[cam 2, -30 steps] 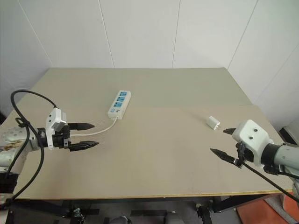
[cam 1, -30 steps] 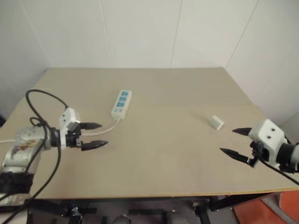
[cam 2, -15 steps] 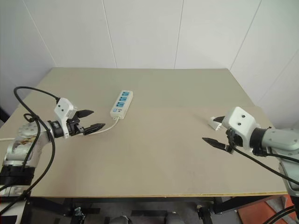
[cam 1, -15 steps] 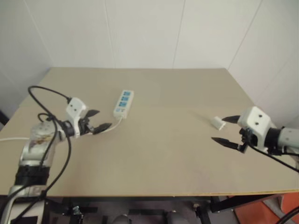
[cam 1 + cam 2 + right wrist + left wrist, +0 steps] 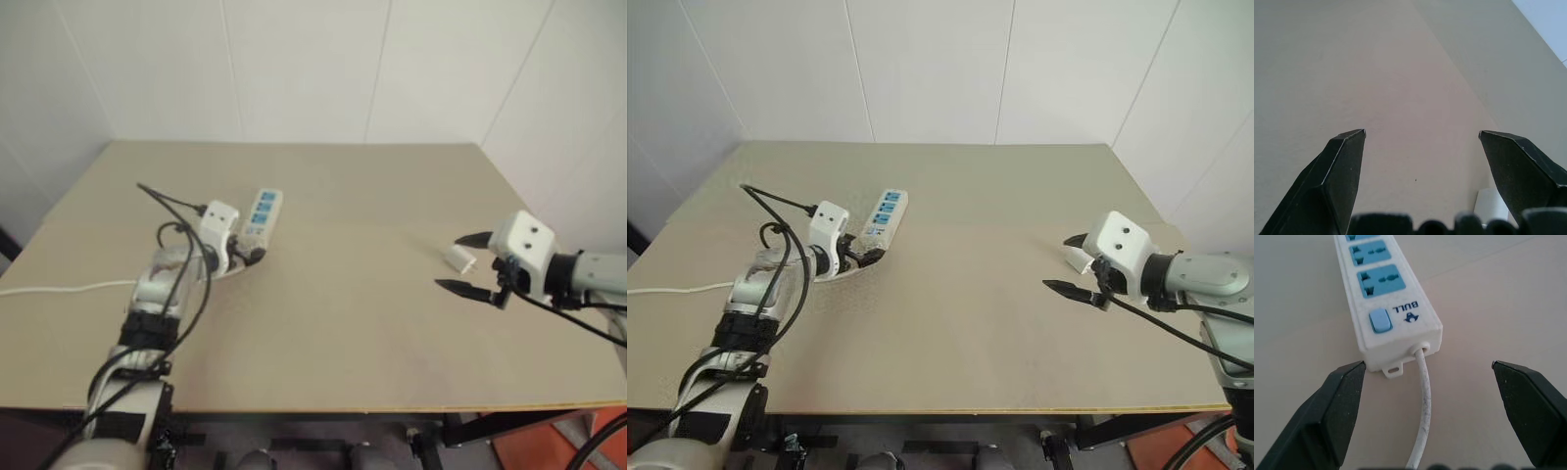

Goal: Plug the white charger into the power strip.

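A: Head views first. Where is the power strip (image 5: 259,213)?

B: It lies flat on the tan table (image 5: 353,323), toward the robot's left. Its cord (image 5: 59,290) trails from its near end toward the table's left edge.

A: And the left gripper (image 5: 868,256)?

B: Right at the strip's near, cord end, fingers spread, holding nothing.

A: The white charger (image 5: 458,258)?

B: Well apart from the strip, far across the table to the strip's right. The right gripper (image 5: 468,264) hovers beside it, fingers spread; one fingertip reaches above the charger, the other sits nearer the table's front edge.

A: Left wrist view?

B: The strip's end, with a blue switch (image 5: 1379,321) and blue sockets, sits between the two spread black fingers (image 5: 1327,416). One fingertip is just beside the strip's corner.

A: Right wrist view?

B: Spread fingers (image 5: 1334,176) over bare table; a white corner of the charger shows by one finger.
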You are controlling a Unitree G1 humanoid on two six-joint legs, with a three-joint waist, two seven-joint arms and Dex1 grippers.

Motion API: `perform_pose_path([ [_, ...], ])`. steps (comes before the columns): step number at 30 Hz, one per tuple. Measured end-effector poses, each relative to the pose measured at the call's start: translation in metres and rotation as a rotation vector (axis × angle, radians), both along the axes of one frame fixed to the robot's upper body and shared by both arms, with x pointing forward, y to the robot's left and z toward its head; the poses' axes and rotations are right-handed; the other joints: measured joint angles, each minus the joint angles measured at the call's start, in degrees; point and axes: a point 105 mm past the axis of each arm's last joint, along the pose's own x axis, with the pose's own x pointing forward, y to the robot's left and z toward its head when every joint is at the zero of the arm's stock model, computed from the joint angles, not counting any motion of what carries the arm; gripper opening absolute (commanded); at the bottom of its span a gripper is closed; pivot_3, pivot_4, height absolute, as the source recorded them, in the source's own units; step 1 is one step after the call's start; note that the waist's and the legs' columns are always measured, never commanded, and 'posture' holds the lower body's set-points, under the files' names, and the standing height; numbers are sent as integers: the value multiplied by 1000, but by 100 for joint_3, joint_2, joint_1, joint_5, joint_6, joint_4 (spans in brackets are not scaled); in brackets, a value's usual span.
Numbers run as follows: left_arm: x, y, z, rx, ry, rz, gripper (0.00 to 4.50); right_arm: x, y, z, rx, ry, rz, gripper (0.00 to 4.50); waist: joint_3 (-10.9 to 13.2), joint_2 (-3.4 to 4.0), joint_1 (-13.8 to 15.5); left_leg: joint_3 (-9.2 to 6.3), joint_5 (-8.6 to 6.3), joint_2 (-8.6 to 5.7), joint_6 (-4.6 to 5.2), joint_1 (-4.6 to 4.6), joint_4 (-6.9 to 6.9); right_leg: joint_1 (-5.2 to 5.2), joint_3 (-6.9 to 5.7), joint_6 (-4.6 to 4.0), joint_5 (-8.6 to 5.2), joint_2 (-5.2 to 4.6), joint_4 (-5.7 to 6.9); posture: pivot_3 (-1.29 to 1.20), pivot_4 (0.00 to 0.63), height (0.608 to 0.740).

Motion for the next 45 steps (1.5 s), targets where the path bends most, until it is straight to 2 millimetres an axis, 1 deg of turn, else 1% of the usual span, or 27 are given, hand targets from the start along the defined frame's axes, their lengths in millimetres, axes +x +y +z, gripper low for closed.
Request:
perform_pose_path([
  [3,7,-5,-14,24,59,67,4498,1,1,2,0,-5,5,4348,0,0,-3,0,0,0,0,-2,2,-1,0,1,1,0,-1,0,150,740],
  [5,11,-7,-18,32,78,101,4498,1,2,3,-1,-7,10,4348,0,0,-5,-1,-1,0,1,-2,2,-2,1,1,1,1,-2,0,150,740],
  [7,14,-11,-18,30,83,115,4498,1,2,3,-1,-5,13,4348,0,0,9,-1,-1,-2,1,-3,2,-1,1,1,1,0,-2,0,150,740],
  [8,14,-12,-18,28,88,120,4315,1,2,3,-2,-4,13,4439,0,0,11,-1,-1,-2,1,-2,3,-1,1,1,1,-1,-2,0,150,740],
  [10,15,-15,-19,22,96,122,3888,1,3,3,-2,-4,14,4500,-1,1,14,-1,0,-2,1,0,4,2,1,2,1,-1,0,0,150,740],
  [13,14,-24,-23,3,112,124,2979,0,3,2,-1,2,18,4500,-13,13,26,-1,-1,-3,1,5,8,9,1,3,1,-1,0,0,150,740],
  [15,13,-26,-24,-5,121,131,2296,-1,3,-1,0,12,22,4500,-20,16,24,-1,-1,-3,1,6,8,12,1,3,2,-1,0,0,150,740],
  [22,4,-25,-28,-5,140,143,97,-3,2,-7,2,32,19,4500,-44,45,-3,1,-1,-3,2,13,8,12,6,3,1,1,4,0,150,740],
  [26,1,-23,-28,2,143,138,37,-3,2,-7,4,32,19,4500,-49,52,-27,3,-1,-2,2,16,7,13,9,4,1,3,4,0,150,740],
  [29,-5,-19,-29,30,130,92,37,-2,1,-7,6,34,16,4500,-49,53,-50,3,-1,-2,2,15,0,10,10,3,1,3,0,0,150,740],
  [37,-37,-22,-35,133,71,-153,37,-2,1,-7,6,34,16,4500,-51,55,-7,6,-1,-2,2,16,-4,10,11,3,1,1,-1,0,150,740],
  [43,-66,-12,-40,222,58,-318,37,-3,0,-7,5,36,14,4500,-51,56,-11,6,-1,0,2,16,-6,10,11,3,1,1,-6,0,150,740],
  [45,-76,-9,-42,216,67,-365,37,-3,-1,-7,4,39,13,4500,-53,59,-16,8,-1,2,3,19,-6,12,12,2,0,2,-4,0,150,740],
])
